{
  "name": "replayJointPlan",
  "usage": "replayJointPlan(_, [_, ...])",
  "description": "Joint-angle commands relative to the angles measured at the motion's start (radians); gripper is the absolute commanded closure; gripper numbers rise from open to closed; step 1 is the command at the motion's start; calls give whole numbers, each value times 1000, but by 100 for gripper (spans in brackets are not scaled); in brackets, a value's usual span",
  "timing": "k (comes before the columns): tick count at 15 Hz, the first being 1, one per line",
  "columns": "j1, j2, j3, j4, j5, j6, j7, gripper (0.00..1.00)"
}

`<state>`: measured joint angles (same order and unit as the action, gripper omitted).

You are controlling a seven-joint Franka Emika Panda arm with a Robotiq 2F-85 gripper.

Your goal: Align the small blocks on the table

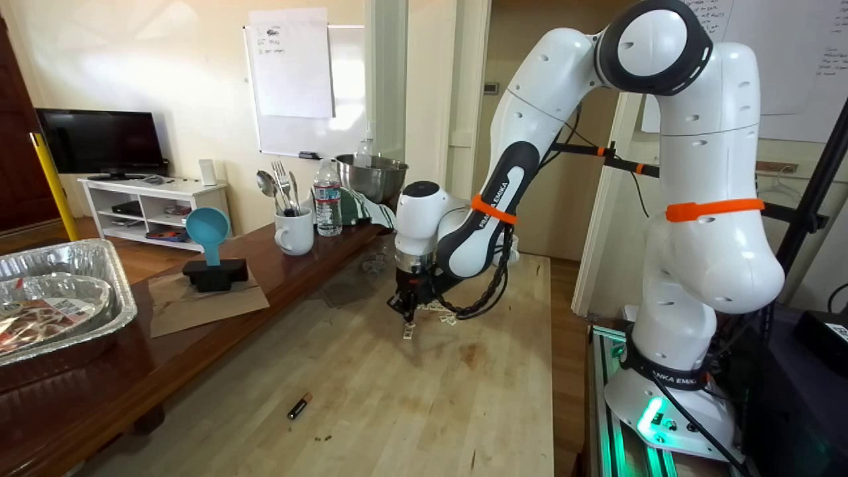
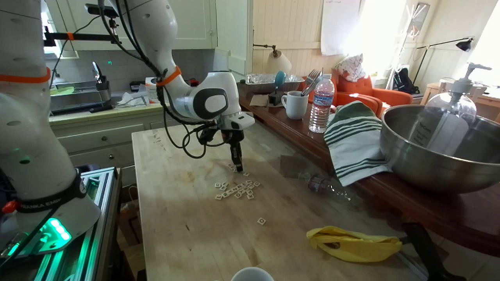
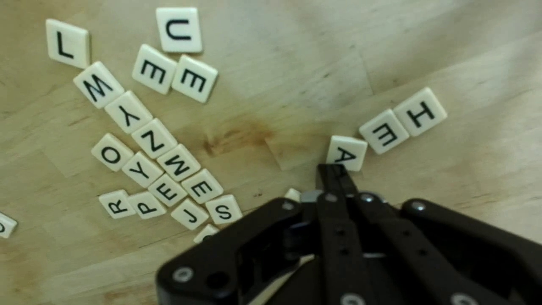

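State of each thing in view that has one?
Jaws: shut
Tile A: letter up, partly hidden by the jaws in wrist view
Letter tiles: partly in rows, some apart
Battery: lying on its side
Water bottle: upright
Cutlery: standing in the white mug
Soap dispenser: in the steel bowl
Striped towel: draped
TV: screen dark
Kitchen drawers: closed
Base light: lit green
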<state>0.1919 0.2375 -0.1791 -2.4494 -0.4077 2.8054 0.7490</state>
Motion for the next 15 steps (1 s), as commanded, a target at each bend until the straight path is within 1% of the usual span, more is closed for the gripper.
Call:
replayJointPlan(1, [-1, 18, 7, -7, 60, -1, 59, 100])
replayJointPlan(7, [-5, 14, 10, -10, 130, -6, 133, 100])
replayJointPlan(15, [-17, 6, 26, -21, 257, -7, 181, 100])
